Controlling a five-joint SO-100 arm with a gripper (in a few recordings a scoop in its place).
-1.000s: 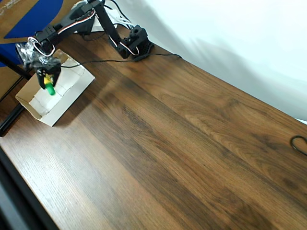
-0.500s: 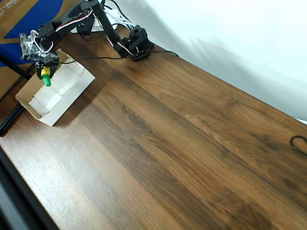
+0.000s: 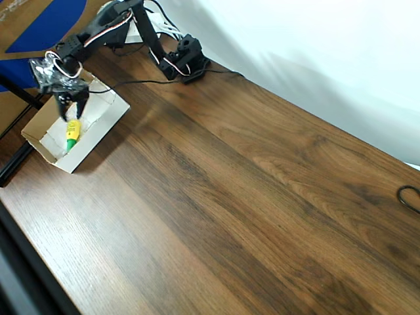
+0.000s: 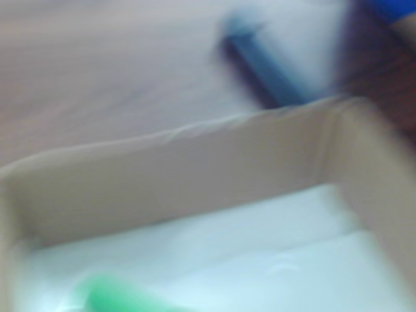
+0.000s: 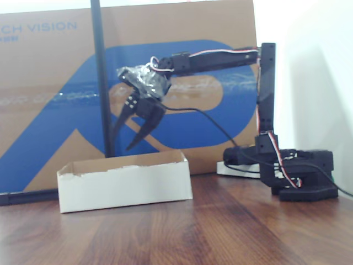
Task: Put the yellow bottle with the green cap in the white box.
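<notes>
The yellow bottle with the green cap (image 3: pixel 71 132) lies on the white floor of the white box (image 3: pixel 100 126) at the table's far left in the overhead view, cap toward the near end. My gripper (image 3: pixel 71 104) hangs just above it, open and empty. In the fixed view the gripper (image 5: pixel 129 135) spreads its two black fingers above the white box (image 5: pixel 126 186), whose wall hides the bottle. The blurred wrist view looks into the white box (image 4: pixel 195 175), with the green cap (image 4: pixel 114 294) at the bottom edge.
The arm's black base (image 3: pixel 185 60) stands to the right of the box with cables around it. A blue-and-brown cardboard sheet (image 5: pixel 49 94) rises behind the table, with a black pole (image 5: pixel 100 77) in front of it. A black cable loop (image 3: pixel 409 197) lies at the right edge.
The gripper held the bottle over the box, then opened. The bottle has dropped and now lies on the box floor under the open fingers.
</notes>
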